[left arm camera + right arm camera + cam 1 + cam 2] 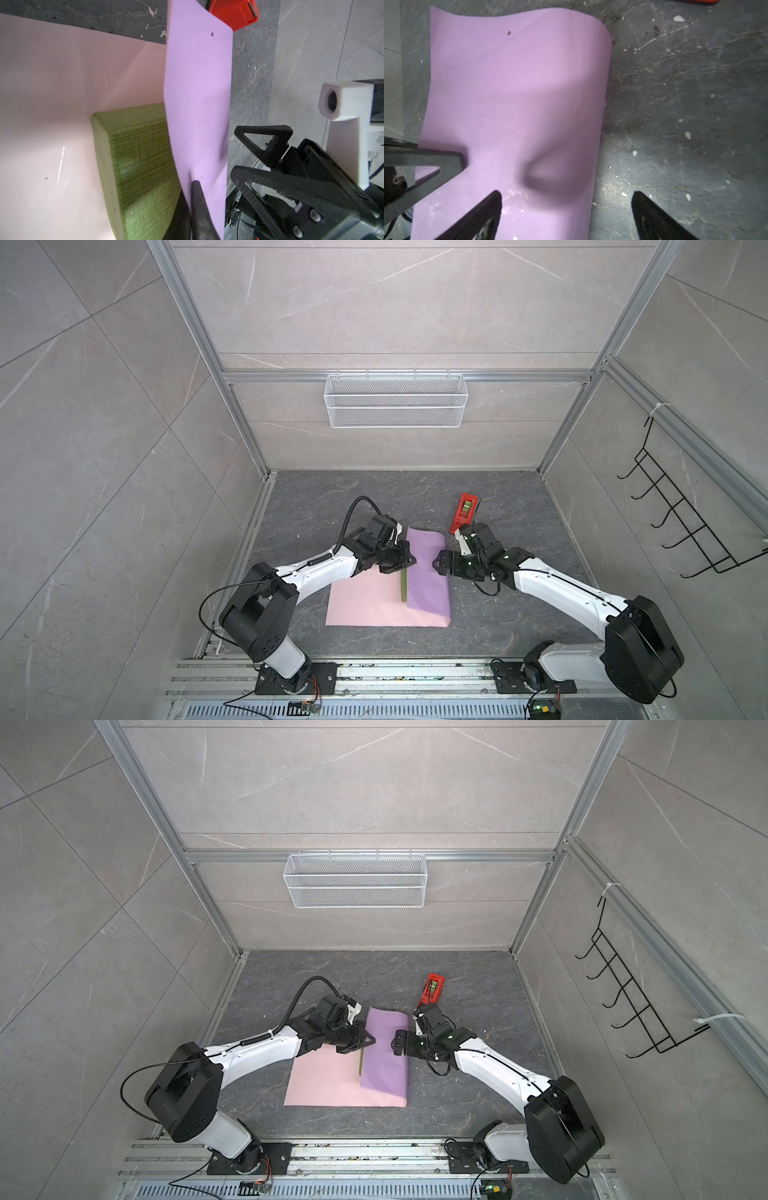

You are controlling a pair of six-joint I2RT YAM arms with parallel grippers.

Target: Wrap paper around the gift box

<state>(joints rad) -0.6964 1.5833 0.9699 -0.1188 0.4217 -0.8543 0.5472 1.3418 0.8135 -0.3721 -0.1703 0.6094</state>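
The paper (361, 601) lies pale pink side up, and its right part is folded over leftward as a lilac flap (428, 572). The olive-green gift box (403, 587) stands under the flap; only a thin strip of it shows in both top views, more in the left wrist view (135, 166). My left gripper (410, 560) (192, 187) is shut on the flap's free edge above the box. On the other side, my right gripper (437, 563) (566, 194) is open by the flap's folded right side, one fingertip (494, 199) over the lilac and the other over bare floor.
A red tape dispenser (463, 512) stands on the dark floor just behind my right wrist. On the back wall hangs a white mesh basket (395, 400). A black hook rack (681, 514) is on the right wall. Aluminium rails border the floor.
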